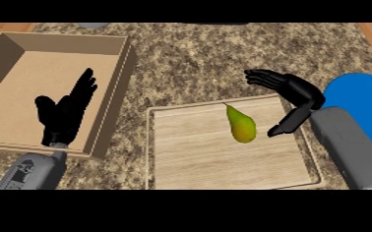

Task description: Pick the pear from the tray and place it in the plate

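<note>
A yellow-green pear (240,123) lies on the light wooden tray (189,157), stem pointing away from me, in the tray's upper right part. My right hand (294,94) hovers just right of the pear, open, fingers spread above the tray's far right corner and thumb pointing down towards the pear. It does not touch the fruit. A blue plate (353,92) shows at the right edge, partly hidden behind my right forearm. My left hand (64,112) rests open, fingers up, over the cardboard box at the left.
A large open cardboard box (109,103) stands on the left of the speckled stone counter (196,64). A grey object peeks in at the top edge.
</note>
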Robot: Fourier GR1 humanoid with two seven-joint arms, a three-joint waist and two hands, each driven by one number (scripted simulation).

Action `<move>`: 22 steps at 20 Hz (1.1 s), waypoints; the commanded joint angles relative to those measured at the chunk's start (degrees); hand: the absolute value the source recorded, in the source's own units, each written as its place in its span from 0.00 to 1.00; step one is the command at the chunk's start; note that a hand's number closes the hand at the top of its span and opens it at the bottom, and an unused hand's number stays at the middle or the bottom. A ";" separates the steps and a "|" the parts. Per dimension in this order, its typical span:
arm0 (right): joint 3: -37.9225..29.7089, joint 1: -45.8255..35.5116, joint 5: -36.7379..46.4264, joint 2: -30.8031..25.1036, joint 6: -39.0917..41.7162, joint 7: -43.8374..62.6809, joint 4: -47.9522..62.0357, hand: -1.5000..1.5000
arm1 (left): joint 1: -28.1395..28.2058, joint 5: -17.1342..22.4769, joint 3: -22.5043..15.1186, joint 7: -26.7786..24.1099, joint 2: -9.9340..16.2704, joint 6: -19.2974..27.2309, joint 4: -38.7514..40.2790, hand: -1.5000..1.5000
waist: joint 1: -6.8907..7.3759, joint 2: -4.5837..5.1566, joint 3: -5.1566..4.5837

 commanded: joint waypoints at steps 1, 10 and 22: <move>3.29 -4.99 7.71 -1.17 4.37 -8.96 6.04 0.00 | -1.31 -0.14 0.36 3.63 0.39 0.15 -1.13 0.50 | 0.16 -0.30 -0.02; 8.41 -12.99 13.02 -1.39 7.38 -7.93 10.19 0.00 | 1.41 -0.90 1.86 2.11 -0.15 -0.89 -1.82 0.50 | -0.29 -0.66 -0.13; 17.95 -16.46 26.02 1.36 -0.21 -10.55 11.10 0.00 | -1.71 -1.46 5.16 2.10 -1.53 -3.66 3.32 0.50 | -1.50 -0.76 -0.20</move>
